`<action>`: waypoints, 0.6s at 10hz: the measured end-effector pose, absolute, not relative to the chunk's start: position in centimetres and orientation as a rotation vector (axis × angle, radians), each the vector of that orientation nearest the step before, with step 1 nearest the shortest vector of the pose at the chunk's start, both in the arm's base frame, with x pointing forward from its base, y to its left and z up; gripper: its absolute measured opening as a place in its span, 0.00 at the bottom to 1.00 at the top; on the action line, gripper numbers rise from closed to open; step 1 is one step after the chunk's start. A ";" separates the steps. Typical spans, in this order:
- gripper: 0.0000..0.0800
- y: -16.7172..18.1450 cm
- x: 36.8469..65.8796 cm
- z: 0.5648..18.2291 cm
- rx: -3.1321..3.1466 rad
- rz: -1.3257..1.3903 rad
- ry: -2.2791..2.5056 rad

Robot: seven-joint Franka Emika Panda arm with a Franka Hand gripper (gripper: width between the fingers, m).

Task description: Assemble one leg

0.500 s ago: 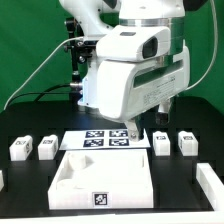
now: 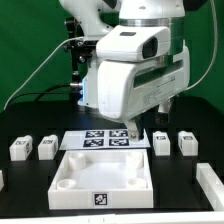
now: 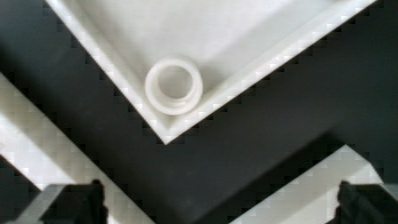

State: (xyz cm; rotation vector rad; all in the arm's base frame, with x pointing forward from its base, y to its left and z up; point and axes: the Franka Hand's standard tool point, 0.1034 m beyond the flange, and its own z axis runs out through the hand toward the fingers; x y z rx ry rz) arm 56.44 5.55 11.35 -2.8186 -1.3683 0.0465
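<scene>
Surface [image 2: 28, 205], black and wide, carries everything. Arm [image 2: 135, 75] hangs over its middle and, against half a second ago, has hardly moved. At most it has crept a little toward the exterior view's right. No part has been lifted or carried, so the task looks to be at its start, with the approach not yet committed to a leg.

The square panel [image 2: 105, 178] lies at the middle of the surface's near edge. It seems to sit a touch squarer than it did, though the difference is too slight to be sure of. Just beyond it, toward the far edge, lies the marker board [image 2: 100, 138].

The hand [image 3: 217, 203] is empty. In the wrist view its fingertips [image 3: 71, 200] stand well apart with nothing between them. It hovers above a corner of the panel, where a round socket [image 3: 173, 85] shows.

The nearest leg [image 2: 160, 143] rests on the surface just beside the panel's far corner, toward the edge on the exterior view's right. It is near the hand but lower and off to one side, untouched. The other legs [image 2: 45, 147] lie in pairs nearer both side edges.
</scene>
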 end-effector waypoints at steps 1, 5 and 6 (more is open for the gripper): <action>0.81 5.7 56.3 11.3 -2.801 0.041 -1.406; 0.81 4.9 48.3 9.9 -2.519 0.048 -1.864; 0.81 3.7 46.9 9.3 -2.424 0.050 -1.980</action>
